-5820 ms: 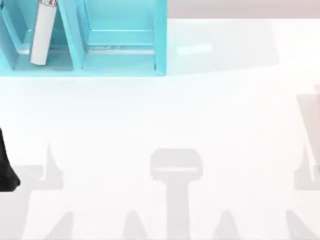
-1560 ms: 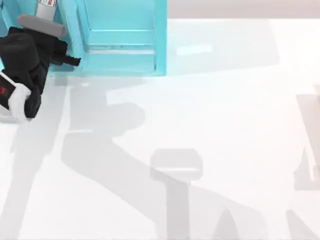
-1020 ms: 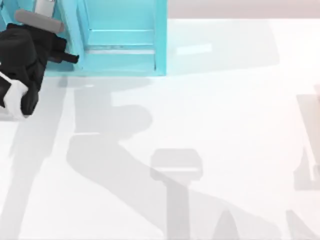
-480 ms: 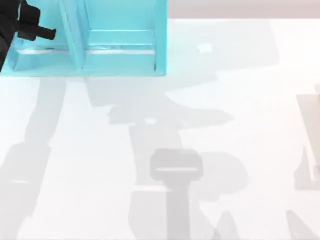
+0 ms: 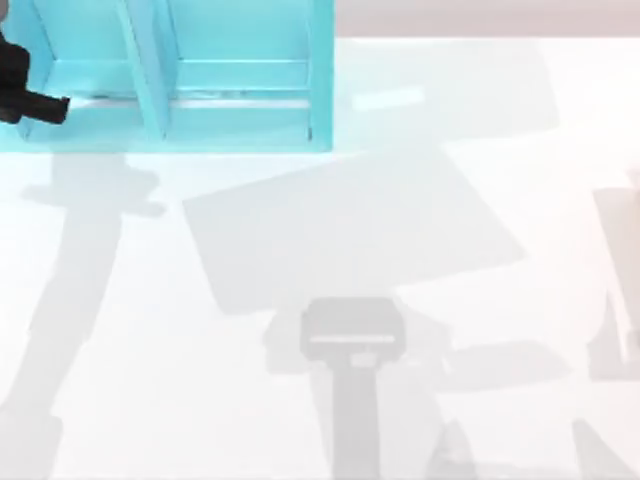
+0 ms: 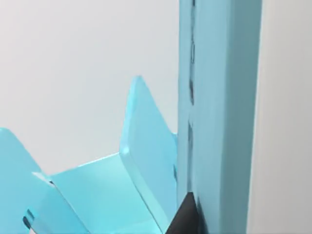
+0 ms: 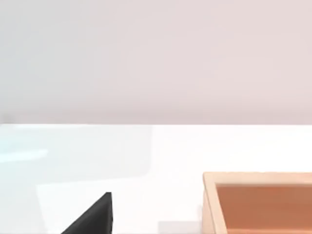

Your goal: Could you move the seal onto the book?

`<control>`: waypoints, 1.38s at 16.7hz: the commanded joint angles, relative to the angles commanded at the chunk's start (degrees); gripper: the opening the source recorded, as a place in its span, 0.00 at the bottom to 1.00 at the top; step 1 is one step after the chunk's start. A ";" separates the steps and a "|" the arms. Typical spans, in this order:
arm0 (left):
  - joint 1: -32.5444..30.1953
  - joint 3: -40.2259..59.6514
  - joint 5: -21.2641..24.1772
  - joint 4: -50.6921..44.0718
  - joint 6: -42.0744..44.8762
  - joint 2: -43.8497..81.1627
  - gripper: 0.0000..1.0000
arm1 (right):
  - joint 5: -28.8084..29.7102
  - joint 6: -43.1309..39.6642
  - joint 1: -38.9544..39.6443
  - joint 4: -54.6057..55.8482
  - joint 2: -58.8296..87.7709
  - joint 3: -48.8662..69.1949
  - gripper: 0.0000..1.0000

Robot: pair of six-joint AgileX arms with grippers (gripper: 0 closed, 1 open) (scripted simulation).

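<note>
The book (image 6: 219,97) shows in the left wrist view as a tall teal-blue slab close to the camera. My left gripper is shut on it, one dark fingertip (image 6: 184,217) lying against its lower edge. Seen from above, my left gripper (image 5: 40,100) is a black shape at the far left edge, in front of the shelf unit's left compartment. The seal is out of view. My right gripper (image 7: 92,217) appears as a dark tip low over the white table.
A light-blue shelf unit (image 5: 320,80) with open compartments stands at the back left, also seen as shelf unit (image 6: 97,190) beyond the book. A tan-rimmed, orange-brown box (image 7: 258,204) sits close to my right gripper. A broad rectangular shadow (image 5: 350,235) lies mid-table.
My left arm rose to the shelf's left compartment, then drew back to the left edge. The white upright thing there is gone. A wide rectangular shadow has appeared mid-table.
</note>
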 joint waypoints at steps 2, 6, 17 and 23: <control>-0.08 -0.63 -0.09 -1.04 0.09 -1.45 0.00 | 0.00 0.00 0.00 0.00 0.00 0.00 1.00; 0.18 -0.69 -0.04 -0.97 0.12 -1.07 0.00 | 0.00 0.00 0.00 0.00 0.00 0.00 1.00; -11.76 8.94 -7.50 -6.53 -27.26 7.31 0.00 | 0.00 0.00 0.00 0.00 0.00 0.00 1.00; -24.72 20.01 -19.31 -15.21 -61.62 21.06 0.00 | 0.00 0.00 0.00 0.00 0.00 0.00 1.00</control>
